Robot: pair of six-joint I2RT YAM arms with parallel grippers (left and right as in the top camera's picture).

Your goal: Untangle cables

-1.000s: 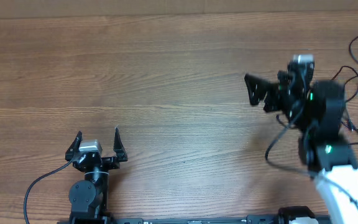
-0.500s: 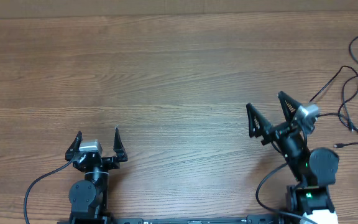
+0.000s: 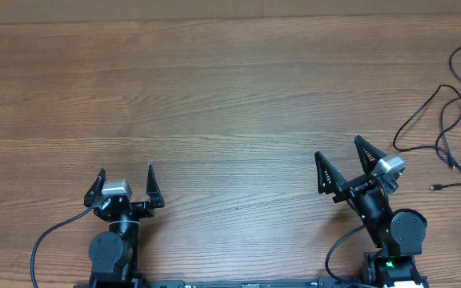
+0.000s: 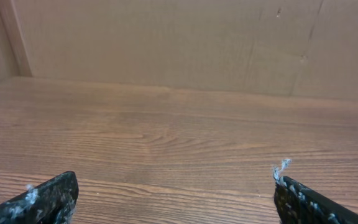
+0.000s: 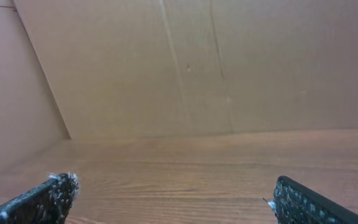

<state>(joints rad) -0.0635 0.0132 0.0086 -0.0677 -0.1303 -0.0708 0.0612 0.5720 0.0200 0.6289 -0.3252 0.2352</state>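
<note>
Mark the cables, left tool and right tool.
cables [image 3: 422, 110], overhead view, on the long diagonal strand.
left tool [image 3: 126, 170], overhead view, midway between its open fingertips.
right tool [image 3: 337, 146], overhead view, midway between its open fingertips.

Even, soft light, sharp, perhaps faint shadows

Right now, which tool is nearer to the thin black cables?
Right. The right tool sits just left of the thin black cables; the left tool is far off to their left.

Cables [image 3: 416, 113] lie on the table [image 3: 214, 88] at its far right edge. Left gripper [image 3: 126, 168] sits front left, right gripper [image 3: 337, 146] front right. Cables are behind and right of the right gripper, apart from it.
</note>
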